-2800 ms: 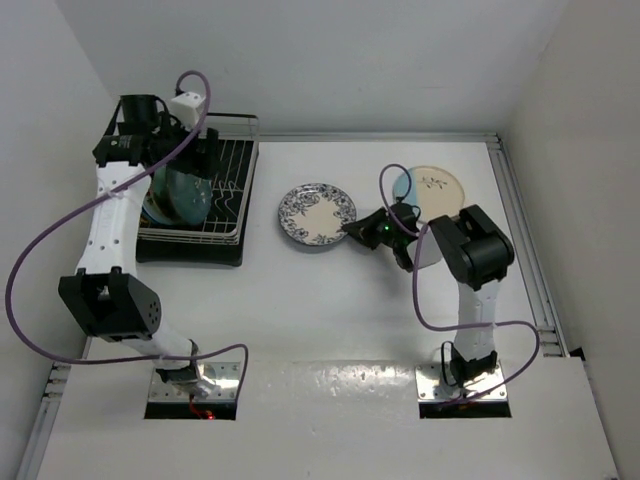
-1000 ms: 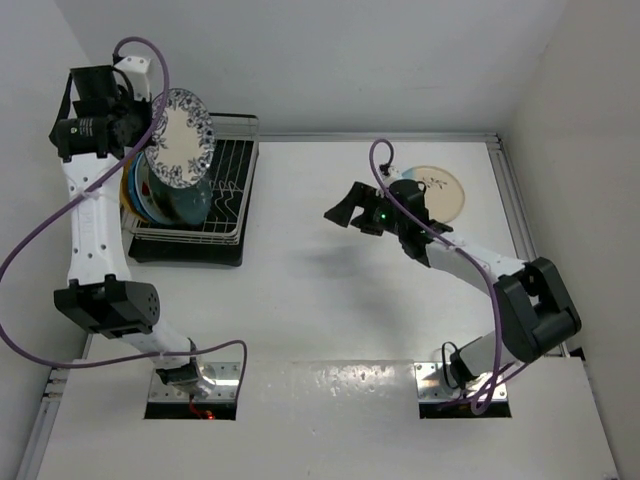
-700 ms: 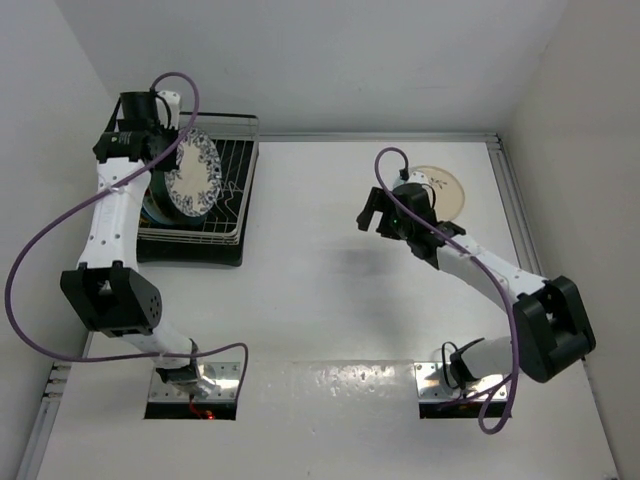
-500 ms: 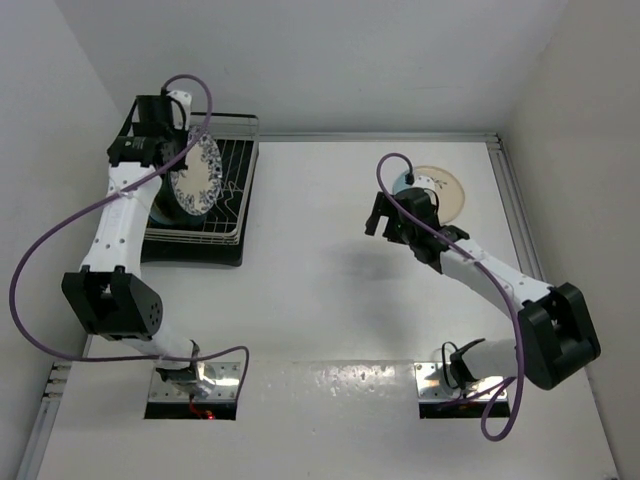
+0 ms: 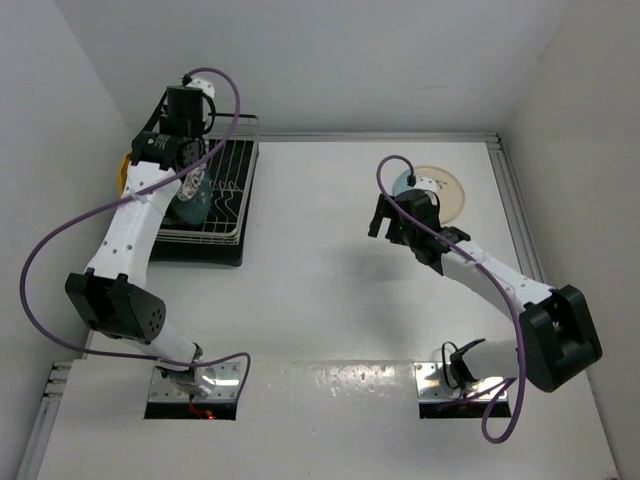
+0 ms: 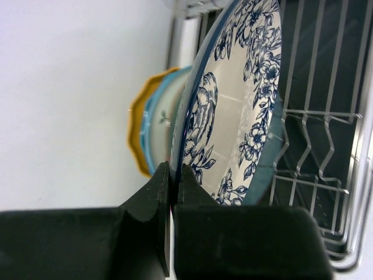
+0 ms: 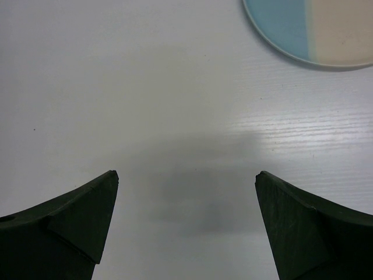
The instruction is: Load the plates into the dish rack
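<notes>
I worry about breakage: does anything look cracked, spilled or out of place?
Nothing stands out. The blue-floral plate stands on edge in the dish rack beside other plates, its rim pinched in the jaws of the left gripper. A blue-and-cream plate lies flat on the table.

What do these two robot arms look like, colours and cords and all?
The left arm and right arm are white tubes with chunky black joints, each trailing a looping purple cable. The left gripper and right gripper have black wedge-shaped fingers.

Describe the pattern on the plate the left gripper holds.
The plate has blue flowers on white; left wrist view.
</notes>
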### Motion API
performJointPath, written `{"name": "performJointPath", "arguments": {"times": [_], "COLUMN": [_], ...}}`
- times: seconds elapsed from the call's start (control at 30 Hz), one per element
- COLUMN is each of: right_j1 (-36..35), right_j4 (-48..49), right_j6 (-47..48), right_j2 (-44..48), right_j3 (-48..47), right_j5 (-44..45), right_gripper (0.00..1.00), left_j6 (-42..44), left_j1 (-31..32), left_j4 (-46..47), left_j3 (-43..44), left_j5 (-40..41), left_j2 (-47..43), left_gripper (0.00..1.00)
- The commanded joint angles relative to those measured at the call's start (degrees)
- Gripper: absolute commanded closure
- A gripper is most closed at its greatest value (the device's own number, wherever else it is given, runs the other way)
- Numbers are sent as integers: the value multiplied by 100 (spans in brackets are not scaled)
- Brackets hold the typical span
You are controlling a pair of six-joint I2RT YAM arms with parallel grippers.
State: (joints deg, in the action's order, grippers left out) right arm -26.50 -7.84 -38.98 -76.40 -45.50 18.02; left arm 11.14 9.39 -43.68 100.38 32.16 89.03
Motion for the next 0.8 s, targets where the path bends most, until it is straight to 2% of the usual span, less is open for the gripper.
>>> {"name": "performJointPath", "arguments": {"times": [0.0, 0.27, 0.53, 0.77], "right_j1": [-13, -13, 5, 22], "right_j4": [98, 98, 98, 81], "right_j6": [84, 66, 84, 163], "right_j2": [231, 301, 389, 328], "right_j3": [-56, 41, 76, 41], "right_j5": [175, 211, 246, 325], "right_gripper": [0, 0, 0, 0], "left_j6": [108, -296, -182, -445], "left_j1": [-25, -359, -359, -481], "left_j4": [773, 721, 1045, 994], "left_j3": [352, -159, -923, -1451], "left_j5": [625, -280, 88, -737], "left_j2": [-308, -360, -431, -423], "left_gripper": [100, 100, 100, 100]}}
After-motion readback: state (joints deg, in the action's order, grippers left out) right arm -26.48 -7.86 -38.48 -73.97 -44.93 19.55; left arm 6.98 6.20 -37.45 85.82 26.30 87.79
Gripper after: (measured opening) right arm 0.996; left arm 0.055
